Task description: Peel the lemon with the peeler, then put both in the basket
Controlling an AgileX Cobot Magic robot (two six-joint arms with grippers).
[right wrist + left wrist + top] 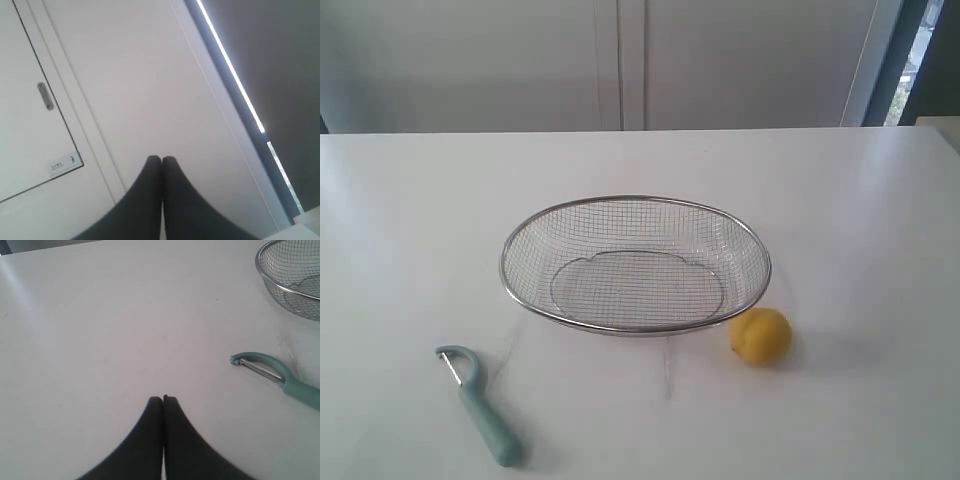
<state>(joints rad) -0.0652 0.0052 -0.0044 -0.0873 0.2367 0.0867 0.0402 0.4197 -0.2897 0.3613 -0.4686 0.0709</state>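
Note:
The wire-mesh basket (635, 322) sits empty in the middle of the white table. Just off its near right rim rests the yellow lemon (760, 336). The teal-handled peeler (480, 405) lies at the near left, blade end toward the basket. Neither arm shows in the exterior view. In the left wrist view my left gripper (163, 399) is shut with nothing in it, above bare table, with the peeler (280, 377) off to one side and the basket's rim (272, 280) beyond it. My right gripper (161, 159) is shut and empty, pointing at a wall and door; no task object shows there.
The white table (420, 220) stretches wide around the basket. Pale cabinet doors (620, 60) stand behind its far edge, and a dark window frame (900, 60) is at the back right. A door with a handle (45, 96) fills the right wrist view.

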